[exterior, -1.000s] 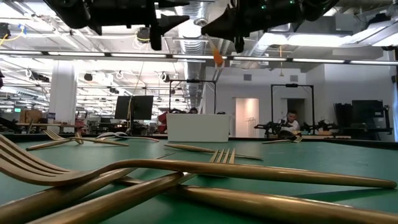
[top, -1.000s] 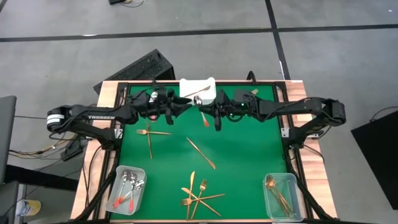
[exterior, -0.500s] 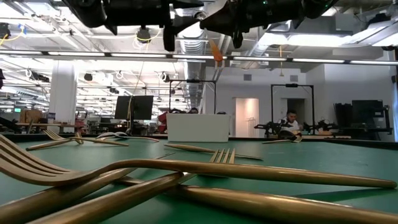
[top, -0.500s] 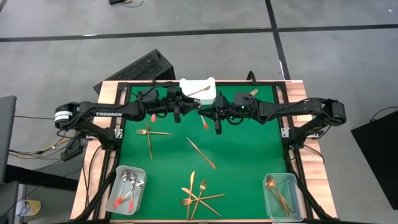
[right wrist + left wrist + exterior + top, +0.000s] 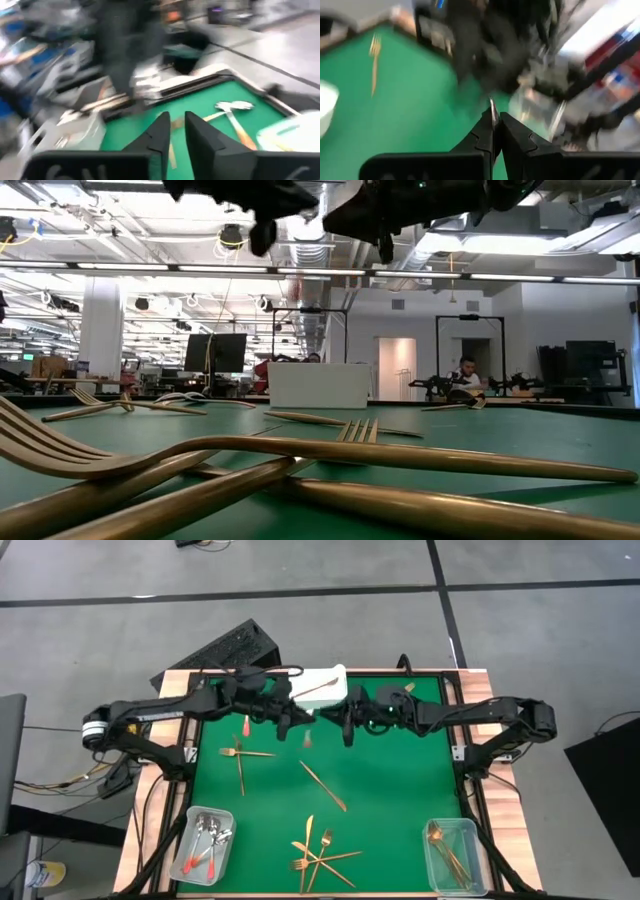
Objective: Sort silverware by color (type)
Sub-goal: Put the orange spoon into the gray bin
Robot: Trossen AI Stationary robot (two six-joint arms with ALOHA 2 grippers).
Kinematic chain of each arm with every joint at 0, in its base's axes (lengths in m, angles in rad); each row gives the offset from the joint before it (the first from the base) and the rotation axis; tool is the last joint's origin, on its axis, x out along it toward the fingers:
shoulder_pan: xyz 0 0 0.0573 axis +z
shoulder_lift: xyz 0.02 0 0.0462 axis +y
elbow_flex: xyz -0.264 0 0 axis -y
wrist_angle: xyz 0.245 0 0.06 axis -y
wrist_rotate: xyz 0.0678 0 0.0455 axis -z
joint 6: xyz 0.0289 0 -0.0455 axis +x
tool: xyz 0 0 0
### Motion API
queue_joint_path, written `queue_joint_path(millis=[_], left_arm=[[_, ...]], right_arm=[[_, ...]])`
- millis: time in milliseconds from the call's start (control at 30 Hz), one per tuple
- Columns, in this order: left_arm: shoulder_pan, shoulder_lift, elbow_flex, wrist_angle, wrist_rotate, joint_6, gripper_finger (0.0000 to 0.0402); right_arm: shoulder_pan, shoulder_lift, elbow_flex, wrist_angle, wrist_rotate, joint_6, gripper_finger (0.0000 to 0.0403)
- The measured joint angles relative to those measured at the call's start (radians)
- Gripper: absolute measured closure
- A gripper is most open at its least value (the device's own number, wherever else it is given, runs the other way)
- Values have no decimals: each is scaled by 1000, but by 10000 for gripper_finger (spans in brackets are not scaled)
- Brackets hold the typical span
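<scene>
The left claw (image 5: 303, 726) is closed on a red-handled spoon (image 5: 307, 739), high over the far middle of the surface. The right claw (image 5: 347, 733), just beside it, is a little open and empty. I would carry the spoon level to the bin (image 5: 210, 811) with spoons and release it low.

You can read some lettering: the left arm (image 5: 150, 718) carries a pale brand marking along its dark link, "TROSSEN".
</scene>
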State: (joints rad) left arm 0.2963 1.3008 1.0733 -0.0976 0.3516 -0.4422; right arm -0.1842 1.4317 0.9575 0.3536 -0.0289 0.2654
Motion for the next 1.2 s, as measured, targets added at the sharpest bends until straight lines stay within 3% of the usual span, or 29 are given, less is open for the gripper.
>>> queue_joint_path(millis=[133, 233, 333, 433, 633, 833, 1033, 1200], left_arm=[[-29, -35, 198, -563, -79, 27, 399], [-79, -56, 276, -873, -150, -80, 399], [-170, -97, 279, -1043, -174, -287, 399], [-319, -140, 280, -1167, -262, -527, 397], [-630, -194, 199, -1208, -451, -942, 397], [-870, -226, -34, -1068, -469, -1258, 396], [-996, -245, -163, -930, -523, -1457, 387], [-1049, -237, -213, -932, -519, -1487, 342]], right_arm=[[-39, -1, 0, -83, 66, 191, 289], [-64, -1, 0, -208, 63, 320, 278], [-75, 0, -1, -348, 62, 356, 275], [-74, 0, -1, -434, 62, 359, 274], [-49, 0, -1, -465, 71, 357, 274], [-47, 0, -1, -420, 106, 337, 274], [-46, 15, -1, -409, 105, 337, 266], [-25, 36, 1, -414, 85, 337, 231]])
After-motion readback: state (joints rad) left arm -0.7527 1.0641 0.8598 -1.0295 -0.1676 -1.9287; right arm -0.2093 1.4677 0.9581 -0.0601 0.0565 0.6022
